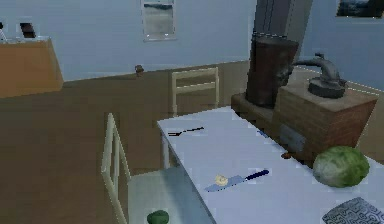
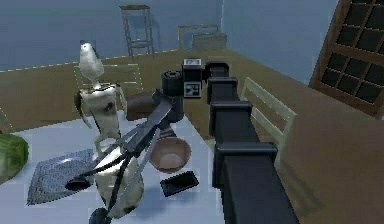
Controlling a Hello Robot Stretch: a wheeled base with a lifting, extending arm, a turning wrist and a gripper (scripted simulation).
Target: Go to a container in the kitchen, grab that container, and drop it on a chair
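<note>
In the arm side view the arm (image 2: 245,150) reaches from the near edge out over the right part of the white table (image 2: 50,140). At its far end the gripper (image 2: 92,196) points left and back toward the near edge, with its thin fingers (image 2: 120,160) crossing in front of a pale statue (image 2: 97,100). The brown bowl (image 2: 170,153), a container-like thing here, sits upright on the table just right of the fingers, with a dark phone (image 2: 180,184) lying flat near it. With so many things on the table at and behind the gripper, I cannot tell whether it holds anything. A green leafy head (image 2: 9,155) sits at the table's left edge beside a patterned mat (image 2: 50,178). A pale chair (image 2: 268,108) stands right of the arm. In the forward view a knife (image 1: 247,178) lies on the table, a far chair (image 1: 195,88) stands at its far end, and a near chair (image 1: 118,160) stands on its left.
</note>
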